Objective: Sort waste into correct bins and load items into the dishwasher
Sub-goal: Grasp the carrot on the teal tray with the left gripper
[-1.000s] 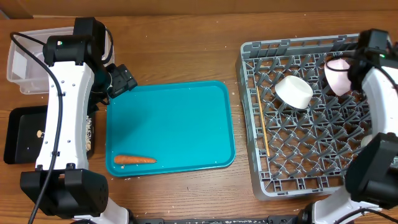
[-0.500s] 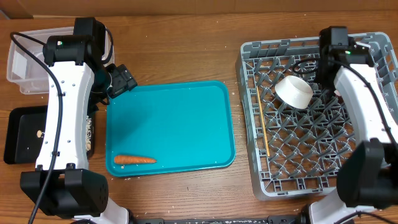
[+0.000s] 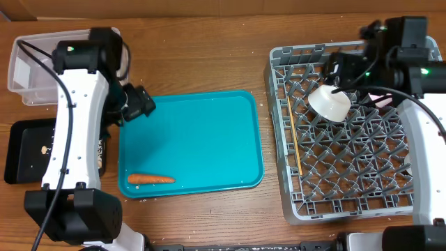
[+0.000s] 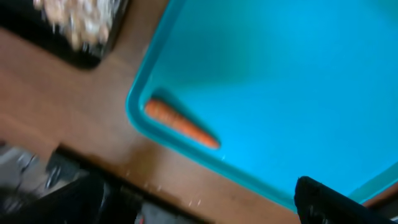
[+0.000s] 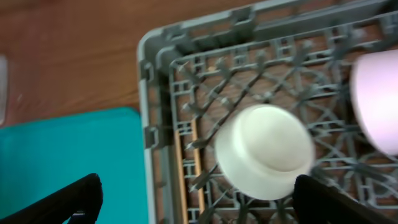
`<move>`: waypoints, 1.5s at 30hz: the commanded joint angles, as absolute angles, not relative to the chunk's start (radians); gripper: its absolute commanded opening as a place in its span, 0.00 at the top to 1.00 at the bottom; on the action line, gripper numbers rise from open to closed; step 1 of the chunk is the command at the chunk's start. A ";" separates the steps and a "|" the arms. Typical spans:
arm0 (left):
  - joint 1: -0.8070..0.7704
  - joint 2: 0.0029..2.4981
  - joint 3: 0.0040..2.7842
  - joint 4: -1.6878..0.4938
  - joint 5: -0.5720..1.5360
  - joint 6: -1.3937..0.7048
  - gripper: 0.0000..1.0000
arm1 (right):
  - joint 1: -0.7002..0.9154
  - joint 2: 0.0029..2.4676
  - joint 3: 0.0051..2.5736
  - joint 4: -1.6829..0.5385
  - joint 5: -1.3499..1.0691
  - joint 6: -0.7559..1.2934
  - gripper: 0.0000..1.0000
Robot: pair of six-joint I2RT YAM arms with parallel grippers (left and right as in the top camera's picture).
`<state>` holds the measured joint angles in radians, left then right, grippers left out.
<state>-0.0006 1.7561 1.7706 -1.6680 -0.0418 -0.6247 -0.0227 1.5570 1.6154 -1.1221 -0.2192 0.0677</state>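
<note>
Overhead, the clear tub (image 3: 24, 66) sits at the desk's (image 3: 209, 56) far-left corner, with the black tray (image 3: 21, 157) just in front of it. Beige scraps (image 4: 78, 22) with rice lie at that tray's right end. The left tool (image 3: 138, 102) hangs over the teal tray's (image 3: 202, 132) left edge; the left wrist view shows its fingers spread wide with nothing between them. The carrot (image 3: 150, 178) lies flat in the teal tray's near-left corner.

Further right, the grey rack (image 3: 334, 188) holds chopsticks (image 3: 294, 150) lying along its left side and a white cup (image 3: 329, 102) upside down and tilted on the pegs. The right tool (image 3: 341, 68) hangs over the rack close to the cup, fingers wide and empty. A pink dish (image 5: 376, 99) shows at the right edge of the right wrist view, in the rack beside the cup.
</note>
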 commanded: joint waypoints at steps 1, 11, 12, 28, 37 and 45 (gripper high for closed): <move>-0.057 1.751 1.676 -1.690 -0.024 -0.707 0.00 | -0.007 1.561 1.616 -1.124 -0.262 0.019 0.00; -0.213 1.591 1.350 -1.571 -0.046 -0.882 0.00 | -0.008 1.561 1.616 -1.138 -0.202 0.022 0.00; -0.203 1.554 1.313 -1.539 -0.044 -0.889 0.00 | -0.008 1.561 1.616 -1.137 -0.202 0.022 0.00; 0.075 1.435 0.842 -1.061 0.091 -0.969 0.00 | -0.007 1.561 1.616 -1.132 -0.202 0.026 0.00; 0.072 1.442 0.720 -0.850 -0.002 -0.970 0.06 | -0.007 1.561 1.616 -1.132 -0.202 0.030 0.00; 0.072 1.453 0.684 -0.807 -0.003 -0.964 0.43 | -0.007 1.561 1.616 -1.132 -0.202 0.030 0.00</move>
